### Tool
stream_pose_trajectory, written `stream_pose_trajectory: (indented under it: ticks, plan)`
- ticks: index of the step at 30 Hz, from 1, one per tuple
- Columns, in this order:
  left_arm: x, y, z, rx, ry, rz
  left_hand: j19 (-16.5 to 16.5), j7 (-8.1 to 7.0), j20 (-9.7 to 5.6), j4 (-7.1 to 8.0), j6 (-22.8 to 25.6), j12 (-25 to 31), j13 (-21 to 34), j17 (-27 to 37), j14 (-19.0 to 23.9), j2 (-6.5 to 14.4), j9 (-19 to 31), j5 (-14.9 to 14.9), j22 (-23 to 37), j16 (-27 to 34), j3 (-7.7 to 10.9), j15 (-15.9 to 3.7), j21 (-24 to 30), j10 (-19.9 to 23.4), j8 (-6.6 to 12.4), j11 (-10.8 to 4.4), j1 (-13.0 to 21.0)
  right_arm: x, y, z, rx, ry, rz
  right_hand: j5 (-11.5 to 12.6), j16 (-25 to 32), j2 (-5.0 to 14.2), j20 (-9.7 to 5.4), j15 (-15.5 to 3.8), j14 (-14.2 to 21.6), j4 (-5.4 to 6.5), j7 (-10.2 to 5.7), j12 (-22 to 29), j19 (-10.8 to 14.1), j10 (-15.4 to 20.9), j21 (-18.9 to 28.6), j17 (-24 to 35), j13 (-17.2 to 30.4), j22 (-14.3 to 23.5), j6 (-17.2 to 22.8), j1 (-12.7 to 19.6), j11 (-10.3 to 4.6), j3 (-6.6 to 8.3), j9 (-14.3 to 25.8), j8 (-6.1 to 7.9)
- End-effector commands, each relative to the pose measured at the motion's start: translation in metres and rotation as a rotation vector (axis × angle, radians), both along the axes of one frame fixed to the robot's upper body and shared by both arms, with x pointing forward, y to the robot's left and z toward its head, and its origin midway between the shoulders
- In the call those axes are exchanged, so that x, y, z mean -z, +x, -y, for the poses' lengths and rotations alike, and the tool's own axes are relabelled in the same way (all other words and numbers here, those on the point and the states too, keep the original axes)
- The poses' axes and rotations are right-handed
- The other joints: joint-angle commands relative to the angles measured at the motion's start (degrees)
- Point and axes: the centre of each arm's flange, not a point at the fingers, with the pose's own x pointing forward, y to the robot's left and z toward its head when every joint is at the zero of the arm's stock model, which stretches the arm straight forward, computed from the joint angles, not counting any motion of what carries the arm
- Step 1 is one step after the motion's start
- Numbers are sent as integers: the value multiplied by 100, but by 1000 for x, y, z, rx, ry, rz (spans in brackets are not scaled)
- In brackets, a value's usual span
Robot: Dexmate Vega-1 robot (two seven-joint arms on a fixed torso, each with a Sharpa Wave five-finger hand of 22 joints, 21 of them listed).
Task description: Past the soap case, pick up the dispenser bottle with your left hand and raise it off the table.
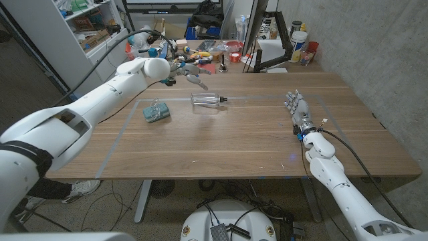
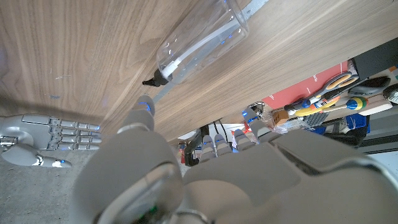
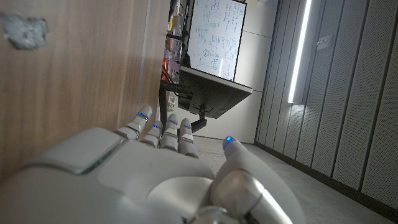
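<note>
A clear dispenser bottle [image 1: 206, 100] is seen lying on its side on the wooden table [image 1: 234, 144], its black nozzle pointing toward the robot's right, with a teal soap case [image 1: 156, 112] set just beside it on the robot's left. The left hand [image 1: 190, 75] is held in the air above and slightly beyond the bottle, its fingers spread and nothing gripped; no contact with the bottle is shown. In the left wrist view, the bottle [image 2: 202, 40] is seen past the hand's fingertips [image 2: 145, 106], its inner tube and black tip plainly visible, apart from the hand. The right hand [image 1: 299, 115] is placed well apart on the table's right side, fingers extended together and pointing away from the robot, holding nothing. A cluttered bench is seen beyond the table's far edge.
</note>
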Motion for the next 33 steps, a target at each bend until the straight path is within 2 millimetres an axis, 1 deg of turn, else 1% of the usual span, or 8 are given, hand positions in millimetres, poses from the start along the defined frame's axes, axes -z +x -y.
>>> stream_pose_trajectory:
  ticks: [1,6,9,12,15,19,27,33]
  plan:
    - [7,5,4,-14,36,4,103,-30,-172,-38,77,59,22,17,332,-60,18,38,16,87,-46,-387,-35,151,31,-19,180,2,2,-1,3,8,-5,10,4,115,-415,14,31,4,-9,47,16,50,-7,7,15,18,52,-4,11,-5,31,26]
    - [7,6,4,-13,37,6,-181,-35,-145,2,116,43,22,21,327,-119,18,43,14,28,-125,-379,-180,150,32,1,212,2,3,-2,5,14,-6,10,7,110,-408,16,46,-5,-5,47,25,55,-15,5,15,18,53,3,19,-4,31,25]
    - [7,7,4,-7,35,11,-247,-76,-130,14,151,15,20,20,289,-132,18,48,10,-3,-152,-384,-224,86,39,15,228,3,3,-2,7,20,-7,10,6,106,-394,46,49,-7,-6,47,27,56,-20,5,15,18,54,5,22,-5,31,26]
    - [7,7,4,-9,44,16,-142,-163,-116,35,280,62,15,16,423,-159,14,60,-4,26,-209,-407,-232,237,71,0,263,3,4,-2,11,22,-7,9,6,104,-384,60,51,-6,3,47,26,59,-25,6,15,19,59,3,25,-6,31,27]
    - [7,7,5,-13,55,14,-53,-183,-130,36,345,52,11,10,480,-180,11,68,-11,29,-241,-415,-230,257,82,6,300,3,4,-3,13,23,-6,9,6,100,-378,58,55,-7,1,48,35,65,-28,6,15,19,60,4,28,-7,31,27]
    - [9,10,5,-15,61,2,-99,-195,-151,99,256,-36,6,16,251,-135,9,96,-25,-64,-329,-386,-357,89,10,8,349,2,5,-3,11,23,-5,9,8,99,-373,61,66,-5,12,53,43,80,-33,7,16,20,71,2,33,-7,31,30]
    - [12,12,6,-30,88,4,-169,-36,-233,147,-172,-81,7,11,-44,-100,11,120,-37,-91,-451,-355,-537,-226,-137,59,407,1,5,-3,12,24,-3,8,13,91,-366,56,84,0,5,57,64,93,-37,9,16,20,88,-6,35,-12,32,35]
    - [12,12,9,-30,98,14,-158,52,-181,113,-234,-30,10,6,-59,-126,14,140,-39,-70,-490,-265,-601,-168,-124,132,505,0,5,1,17,23,0,7,12,81,-363,54,93,4,11,60,73,109,-45,10,16,20,108,-13,49,-16,32,41]
